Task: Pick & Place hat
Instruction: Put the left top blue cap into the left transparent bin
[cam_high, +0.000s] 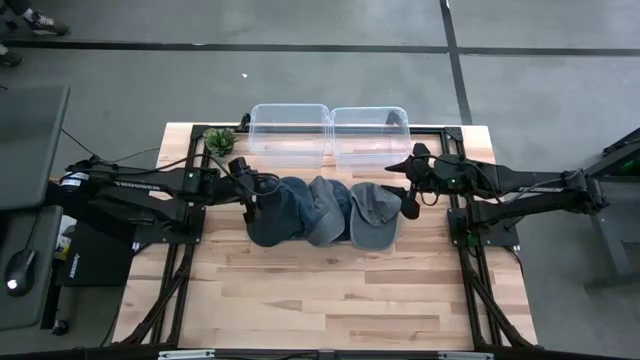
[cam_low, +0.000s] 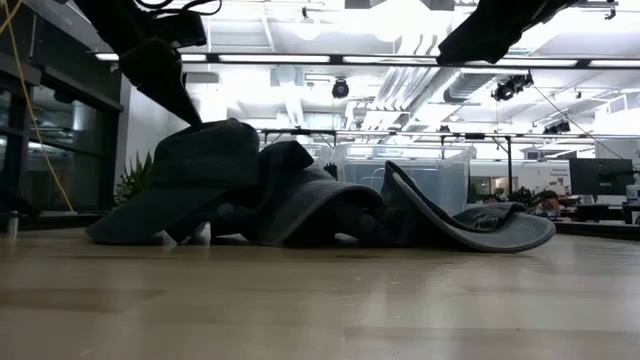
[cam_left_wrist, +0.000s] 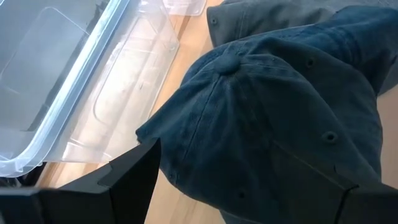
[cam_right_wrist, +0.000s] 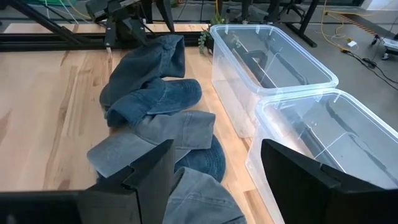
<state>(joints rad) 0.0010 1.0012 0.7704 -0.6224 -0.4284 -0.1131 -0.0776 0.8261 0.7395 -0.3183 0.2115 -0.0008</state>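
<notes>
From above, at least four hats lie in a row on the table, just in front of two clear bins: a dark blue hat, the middle hats and a grey hat. The left gripper is at the blue hat's edge; the right gripper hovers beside the grey hat.

The low view shows the hats overlapping.

In the left wrist view, the fingers stand apart, straddling the blue hat.

In the right wrist view, the fingers are spread above the grey hat.

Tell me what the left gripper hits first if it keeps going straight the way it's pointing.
Most likely the dark blue cap. The left gripper is open, its fingers either side of the cap's crown, so the fabric lies first in its line. The clear bin sits off to one side. Depth is hard to judge.
</notes>
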